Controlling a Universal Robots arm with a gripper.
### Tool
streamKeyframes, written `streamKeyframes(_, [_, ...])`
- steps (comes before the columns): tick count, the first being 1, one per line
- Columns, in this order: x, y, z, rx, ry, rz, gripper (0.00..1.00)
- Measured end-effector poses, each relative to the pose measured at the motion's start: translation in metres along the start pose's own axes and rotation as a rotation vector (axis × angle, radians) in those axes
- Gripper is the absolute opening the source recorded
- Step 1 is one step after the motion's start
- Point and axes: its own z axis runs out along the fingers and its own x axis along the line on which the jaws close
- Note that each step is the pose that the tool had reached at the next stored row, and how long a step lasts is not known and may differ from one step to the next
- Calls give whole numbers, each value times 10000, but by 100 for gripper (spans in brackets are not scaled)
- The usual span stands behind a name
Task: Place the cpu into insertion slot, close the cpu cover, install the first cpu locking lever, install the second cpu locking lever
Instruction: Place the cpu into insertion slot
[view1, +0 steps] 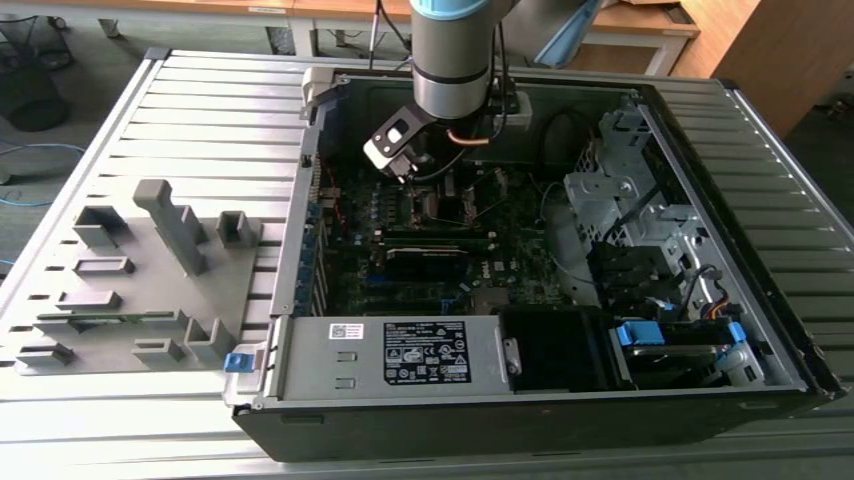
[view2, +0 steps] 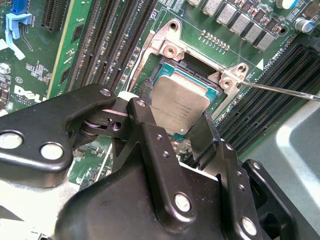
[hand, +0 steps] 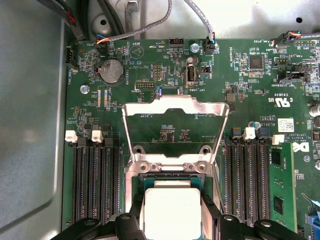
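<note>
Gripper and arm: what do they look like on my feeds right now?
The arm is a silver-grey cylinder with a light blue band at its upper end. A black-and-white box and a looped orange cable sit at the wrist. The gripper is black, with chunky jointed link fingers studded with round silver pins.

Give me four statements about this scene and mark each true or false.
1. The cpu cover is swung open, off the socket. True.
2. The gripper has the cpu between its fingers. True.
3. The cpu lies on the grey fixture plate outside the case. False: it is at the socket on the motherboard.
4. The computer case has its side panel on. False: it is open, with the motherboard exposed.
</note>
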Motion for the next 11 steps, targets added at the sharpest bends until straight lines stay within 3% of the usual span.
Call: streamKeyframes(11, [0,0,-2,0,-1,0,55])
